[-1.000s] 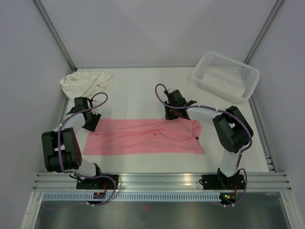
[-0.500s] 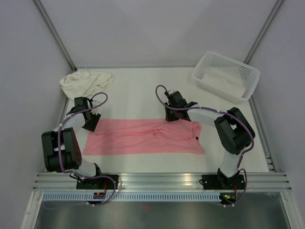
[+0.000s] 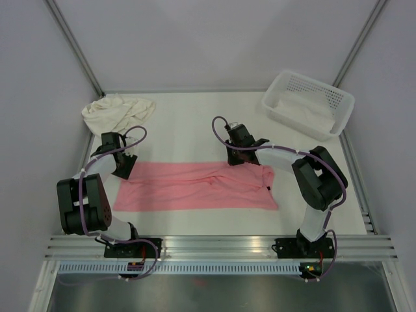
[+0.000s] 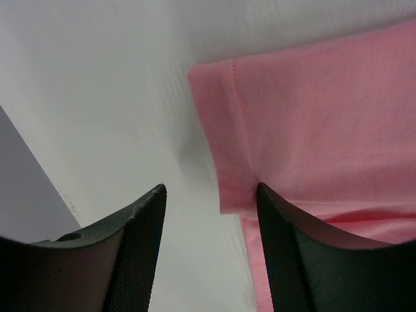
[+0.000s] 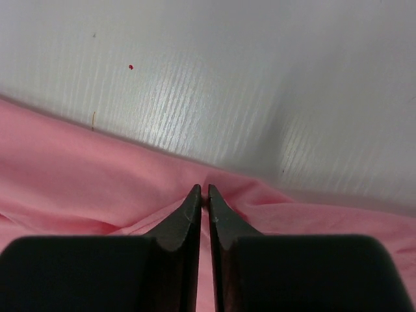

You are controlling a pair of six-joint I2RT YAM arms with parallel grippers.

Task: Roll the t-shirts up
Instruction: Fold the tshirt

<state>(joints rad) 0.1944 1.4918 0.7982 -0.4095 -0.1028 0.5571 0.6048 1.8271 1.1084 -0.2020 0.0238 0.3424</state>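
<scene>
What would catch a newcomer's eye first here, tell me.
The pink t-shirt spread flat in the middle, with the right hand pinched on its far edge and the left hand open at its far-left corner. Then the crumpled cream t-shirt at far left and the white basket at far right.

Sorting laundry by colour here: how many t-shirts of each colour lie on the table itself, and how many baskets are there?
pink t-shirt: 1
cream t-shirt: 1
white perforated basket: 1
Total: 3
</scene>
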